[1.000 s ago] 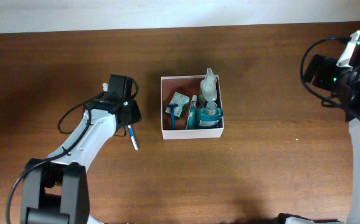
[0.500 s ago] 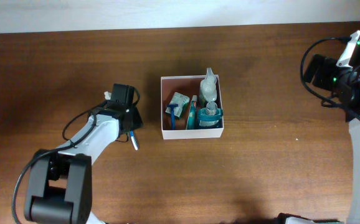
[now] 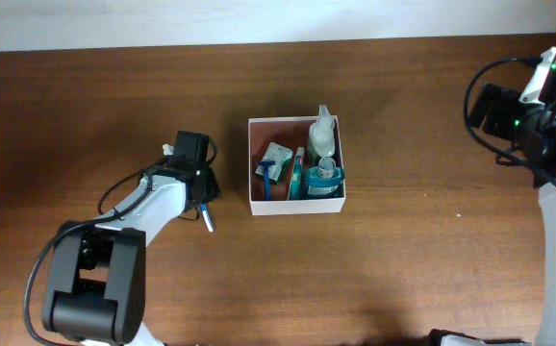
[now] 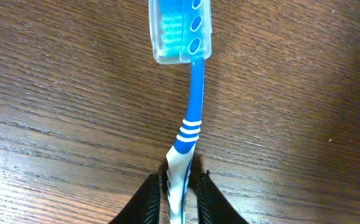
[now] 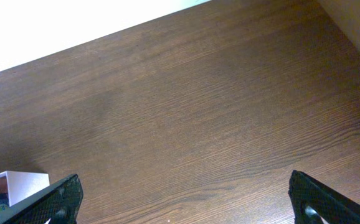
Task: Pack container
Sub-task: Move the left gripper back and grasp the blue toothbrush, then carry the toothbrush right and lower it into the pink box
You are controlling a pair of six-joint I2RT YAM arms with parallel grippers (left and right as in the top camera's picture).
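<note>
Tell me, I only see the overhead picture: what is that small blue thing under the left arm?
Observer: A blue-and-white toothbrush lying on the table, with a clear cap over its bristles.
Operator: Has the arm got hold of it?
Observer: Not yet, the left gripper is still closing around the handle's middle.
Operator: And the other arm?
Observer: The right gripper is wide open and empty; its camera catches just a corner of the container.

1. I counted one container (image 3: 297,206) at the table's centre.
2. One capped toothbrush (image 4: 191,106) lay at 8 o'clock from it.
3. Inside, I made out two bottles: a clear bottle (image 3: 323,137) at 1 o'clock and a teal bottle (image 3: 324,179) at 4 o'clock.
4. One green-and-white packet (image 3: 278,156) sat at 10 o'clock.
5. One blue razor (image 3: 265,181) lay at 8 o'clock.
</note>
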